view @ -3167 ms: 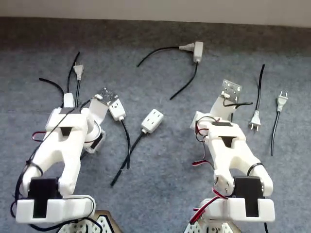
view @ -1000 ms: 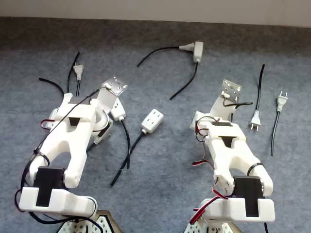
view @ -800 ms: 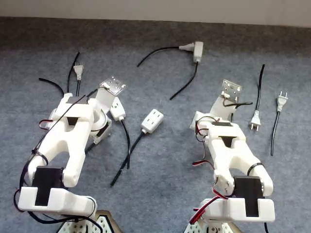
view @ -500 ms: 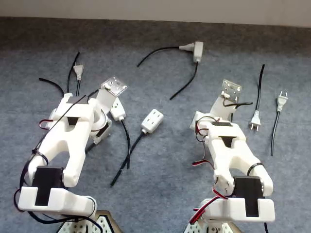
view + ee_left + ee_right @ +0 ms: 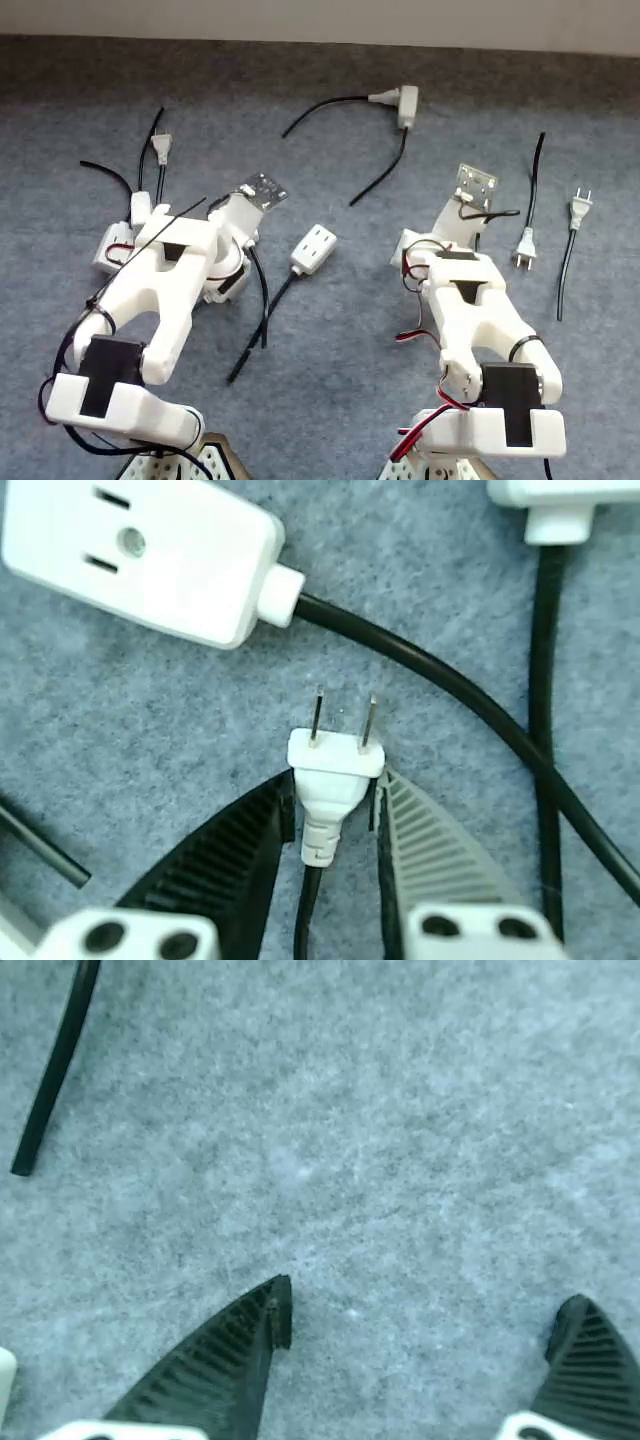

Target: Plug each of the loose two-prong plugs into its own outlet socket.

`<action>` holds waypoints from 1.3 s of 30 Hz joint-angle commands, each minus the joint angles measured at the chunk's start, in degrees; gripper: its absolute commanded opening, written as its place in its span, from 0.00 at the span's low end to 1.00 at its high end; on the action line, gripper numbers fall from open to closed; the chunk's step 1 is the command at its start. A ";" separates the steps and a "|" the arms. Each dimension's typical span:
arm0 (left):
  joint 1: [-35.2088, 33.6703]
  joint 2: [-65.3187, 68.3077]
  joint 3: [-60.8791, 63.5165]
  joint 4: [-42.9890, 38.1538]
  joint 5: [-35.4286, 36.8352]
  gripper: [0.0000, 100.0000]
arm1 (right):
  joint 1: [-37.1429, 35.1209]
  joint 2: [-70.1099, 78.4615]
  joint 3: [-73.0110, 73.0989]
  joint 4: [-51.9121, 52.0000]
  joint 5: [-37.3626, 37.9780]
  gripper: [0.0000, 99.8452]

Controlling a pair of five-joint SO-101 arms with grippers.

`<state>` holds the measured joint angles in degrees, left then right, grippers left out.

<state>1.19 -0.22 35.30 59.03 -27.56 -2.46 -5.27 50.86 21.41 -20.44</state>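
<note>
Swinging right from its earlier spot, the left gripper (image 5: pixel 335 785) pinches a white two-prong plug (image 5: pixel 336 760) just short of a white outlet socket (image 5: pixel 140 545), left of centre. Right gripper (image 5: pixel 425 1320) gapes empty over grey carpet (image 5: pixel 400 1110). One far pair (image 5: pixel 398 100) looks joined; three other plugs (image 5: pixel 524 246) lie loose.

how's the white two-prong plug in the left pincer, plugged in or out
Out: white two-prong plug shows bare prongs, apart from the white socket.

Five two-prong plugs (image 5: pixel 335 770) — five outlet sockets (image 5: pixel 313 248) — two arms (image 5: pixel 470 310)
</note>
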 commanded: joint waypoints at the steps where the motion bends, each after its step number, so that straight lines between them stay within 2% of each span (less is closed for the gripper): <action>1: 0.92 -0.40 -0.04 0.35 0.44 0.15 | -0.13 -0.13 -2.42 -1.01 -0.44 0.39; 9: 0.22 -0.48 -0.31 0.53 0.53 0.15 | -0.13 -0.13 -2.42 -1.01 -0.44 0.39; 19: -13.93 -0.31 -6.29 0.62 0.26 0.15 | -0.13 -0.13 -2.42 -1.01 -0.44 0.39; 23: -14.46 -0.31 -8.31 1.67 0.09 0.15 | -0.13 -0.13 -2.42 -1.01 -0.44 0.39; 27: -14.46 -0.48 -9.27 3.16 -3.69 0.15 | -0.13 -0.13 -2.42 -1.01 2.11 0.39; 33: -16.84 0.04 -11.47 3.08 -3.78 0.15 | -0.22 -0.13 -2.42 -1.01 2.37 0.39; 39: -12.88 -0.48 -11.65 4.48 -3.52 0.15 | -0.22 -0.13 -2.42 -1.10 2.46 0.39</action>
<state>-14.46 0.31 25.80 61.67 -30.90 -2.46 -5.27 50.86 21.41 -18.77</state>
